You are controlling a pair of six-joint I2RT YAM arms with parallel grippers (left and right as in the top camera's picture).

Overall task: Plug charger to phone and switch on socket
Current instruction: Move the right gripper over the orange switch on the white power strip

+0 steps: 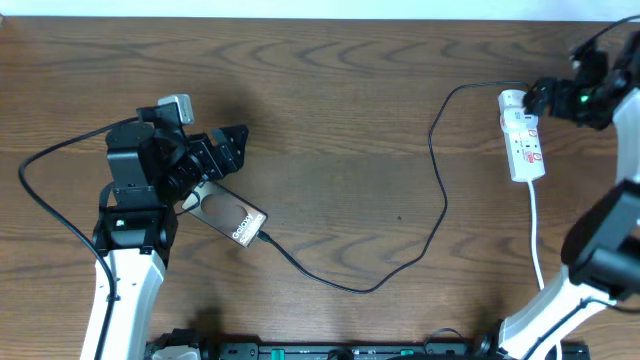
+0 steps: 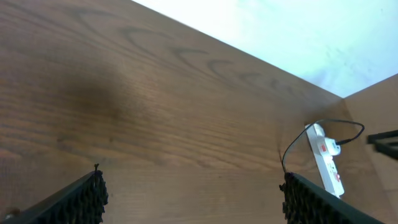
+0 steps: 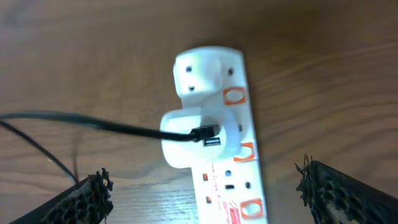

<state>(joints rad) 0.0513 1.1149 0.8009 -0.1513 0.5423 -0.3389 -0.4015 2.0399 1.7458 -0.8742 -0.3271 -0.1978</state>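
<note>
Found the left arm folded at the table's (image 1: pixel 330 120) left side: white lower link rising from the near edge, black upper links doubled back, wrist turned up and to the right. Saw the left gripper (image 1: pixel 232 148) hanging over the far end of the phone (image 1: pixel 228 215), aimed out across the bare wood rather than down, fingers spread wide with nothing between them. Noted the phone lying flat and slantwise, lettered end toward the near right.

Traced the charger (image 3: pixel 124 129) from that lettered end, where its tip met the phone's edge, though could not tell whether it was seated. Followed it in a long loose curve across the middle of the table, up to a white adapter (image 3: pixel 199 137) plugged into the socket (image 1: pixel 524 140).

Found the right arm reaching from the near right corner, dark elbow at the table's right edge, wrist bent leftward over the socket's far end. Saw the right gripper (image 3: pixel 202 183) looking down on the strip, fingers released and wide apart to either side, grasping nothing.
</note>
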